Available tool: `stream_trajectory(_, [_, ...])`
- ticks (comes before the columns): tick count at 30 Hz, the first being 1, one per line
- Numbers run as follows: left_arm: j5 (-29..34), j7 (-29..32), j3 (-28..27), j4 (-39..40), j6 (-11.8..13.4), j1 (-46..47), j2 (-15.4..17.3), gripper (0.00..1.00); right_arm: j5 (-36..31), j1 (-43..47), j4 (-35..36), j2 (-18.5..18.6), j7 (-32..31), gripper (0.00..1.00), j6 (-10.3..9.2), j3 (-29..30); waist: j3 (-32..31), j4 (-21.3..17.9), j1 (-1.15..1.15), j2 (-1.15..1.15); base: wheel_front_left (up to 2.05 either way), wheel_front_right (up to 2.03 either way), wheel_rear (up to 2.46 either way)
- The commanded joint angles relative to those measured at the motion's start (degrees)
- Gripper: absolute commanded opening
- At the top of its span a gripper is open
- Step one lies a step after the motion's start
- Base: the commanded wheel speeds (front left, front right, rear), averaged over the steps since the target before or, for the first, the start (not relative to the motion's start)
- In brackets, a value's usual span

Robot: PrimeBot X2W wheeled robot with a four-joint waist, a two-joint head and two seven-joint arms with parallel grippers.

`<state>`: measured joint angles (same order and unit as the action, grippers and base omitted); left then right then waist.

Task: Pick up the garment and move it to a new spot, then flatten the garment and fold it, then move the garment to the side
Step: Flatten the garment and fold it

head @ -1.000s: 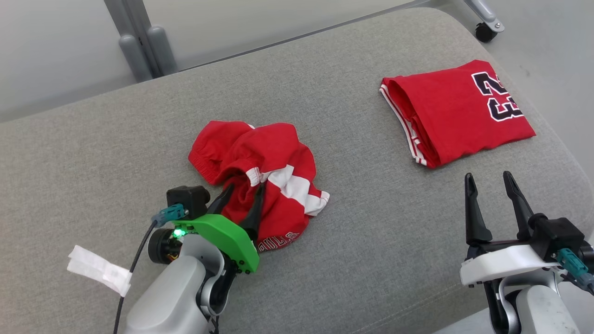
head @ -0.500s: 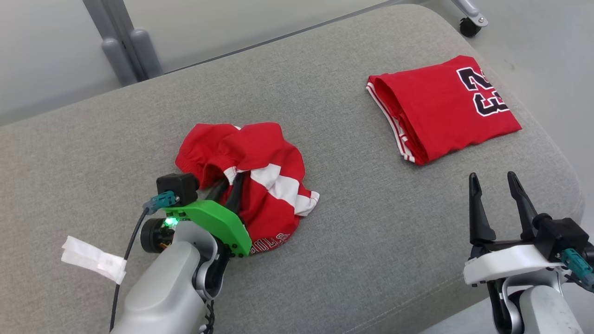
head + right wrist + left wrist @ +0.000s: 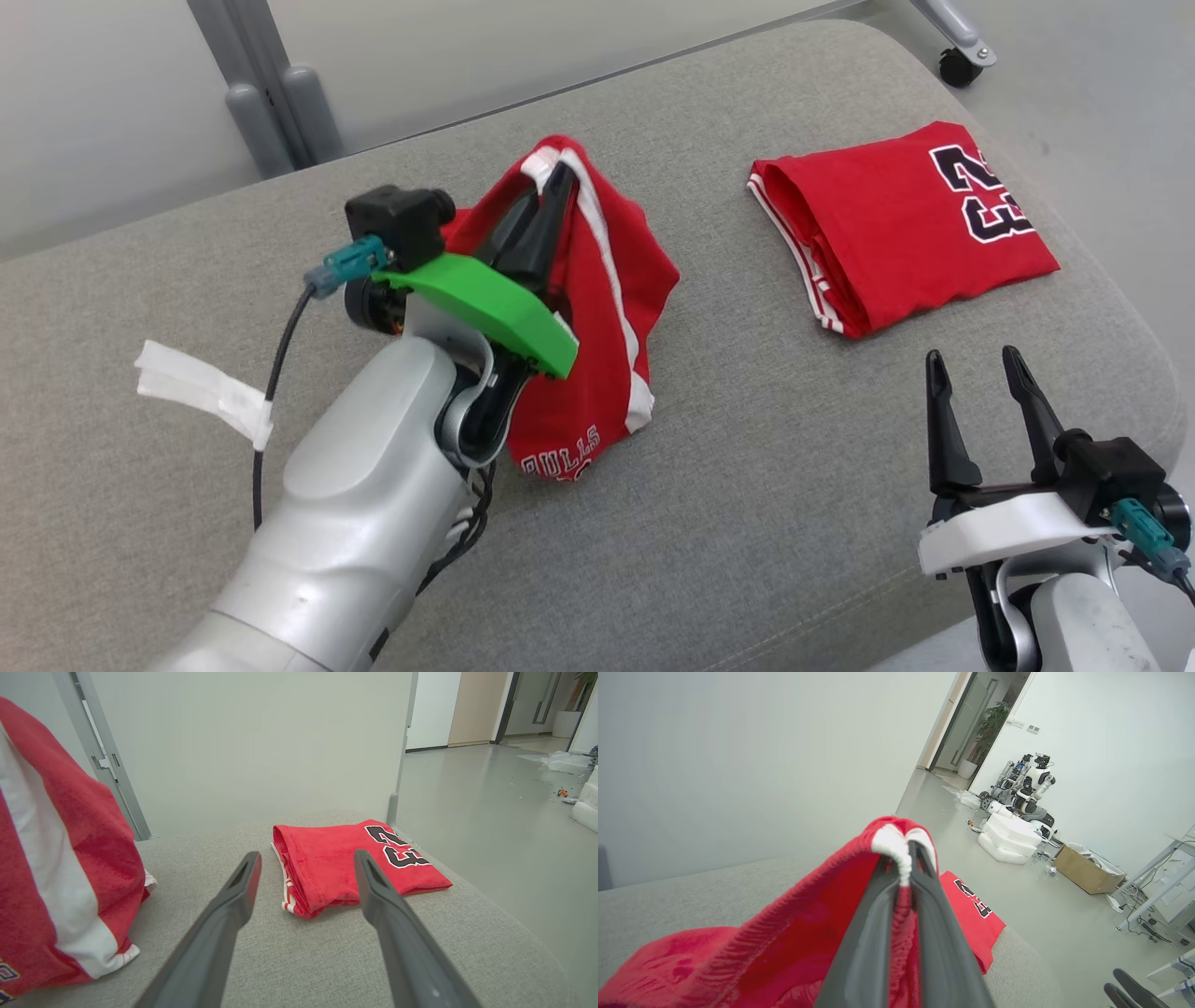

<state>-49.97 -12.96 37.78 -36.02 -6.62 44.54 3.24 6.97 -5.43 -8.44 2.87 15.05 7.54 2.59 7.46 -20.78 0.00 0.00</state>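
We see our left gripper (image 3: 549, 182) closed on the garment (image 3: 611, 299), a red piece with white stripes; in the left wrist view its two dark fingers (image 3: 873, 938) lie close together, with a thin fold of red cloth squeezed between them and a white-edged hem bunched at their tips. The garment hangs from that pinch in a peak above the grey cushion (image 3: 766, 485), draping down both sides of the gripper. Its lower end, which bears the letters BULLS, touches the cushion just beside our left forearm, near the middle of the seat. Our right gripper (image 3: 971, 357) stands open at the near right edge of the cushion, its fingers spread with nothing between them and pointing toward a folded red jersey (image 3: 887, 224). The jersey lies flat on the right part of the cushion, well apart from the garment, with a black number 23 at its far end and white trim along its folded edge. A strip of white tape (image 3: 201, 392) is stuck to the cable to the left of our left arm. Past the cushion, the left wrist view shows a cardboard box (image 3: 1087, 873) on the floor
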Motion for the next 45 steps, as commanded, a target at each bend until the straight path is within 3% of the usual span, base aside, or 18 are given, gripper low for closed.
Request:
stream_trajectory(1, [-0.75, -0.69, -0.15, 1.28, -0.46, 2.12, 0.05, 0.00, 0.15, -0.55, -0.19, 0.04, 0.16, 1.00, -0.12, -0.08, -0.17, -0.32, 0.00, 0.00, 0.00, 0.00, 0.00])
stream_trajectory(7, [-3.25, -1.86, -2.37, 7.82, -0.82, 6.91, -0.17, 0.00, 0.18, 0.06, 0.10, 0.04, 0.16, 1.00, -0.12, 0.81, -0.27, -0.16, 0.00, 0.00, 0.00, 0.00, 0.00])
stream_trajectory(12, [-5.06, -1.67, -1.12, 11.06, -0.72, 3.99, -0.08, 0.00, 0.03, 0.64, 0.45, 0.01, 0.16, 1.00, -0.12, 1.76, 0.00, 2.49, 0.00, 0.00, 0.00, 0.00, 0.00])
stream_trajectory(22, [-11.10, 9.97, 2.09, 8.66, 1.80, -14.09, 8.09, 0.00, -1.08, 0.30, 1.13, 0.04, 0.16, 1.00, -0.12, 1.93, 1.22, 11.12, 0.00, 0.00, 0.00, 0.00, 0.00])
stream_trajectory(27, [-12.43, 12.92, 2.82, 11.01, 2.46, -19.57, 12.07, 0.00, -1.56, -0.08, 0.98, 0.07, 0.16, 1.00, -0.12, 1.59, 1.09, 13.96, 0.00, 0.00, 0.00, 0.00, 0.00])
stream_trajectory(30, [-11.14, 12.98, 2.90, 11.91, 4.40, -21.26, 14.44, 0.00, -1.78, -0.02, 0.97, 0.07, 0.16, 1.00, -0.12, 1.48, 1.06, 15.19, 0.00, 0.00, 0.00, 0.00, 0.00])
stream_trajectory(36, [-9.94, 12.44, 3.07, 10.51, 6.58, -21.53, 14.76, 0.00, -1.89, -0.10, 0.62, 0.06, 0.16, 1.00, -0.12, 1.38, 0.86, 16.56, 0.00, 0.00, 0.00, 0.00, 0.00])
stream_trajectory(37, [-8.84, 10.58, 3.05, 9.85, 6.79, -21.11, 14.53, 1.00, -2.13, -0.09, 0.59, 0.10, 0.16, 1.00, -0.12, 1.55, 0.57, 16.93, 0.00, 0.00, 0.00, 0.00, 0.00])
stream_trajectory(45, [-9.46, 2.59, 0.96, 7.35, 4.71, -24.25, 13.21, 1.00, -2.78, 0.99, 0.98, 0.71, 0.16, 1.00, -0.12, 2.74, -1.29, 18.64, 0.00, 0.00, 0.00, 0.00, 0.00])
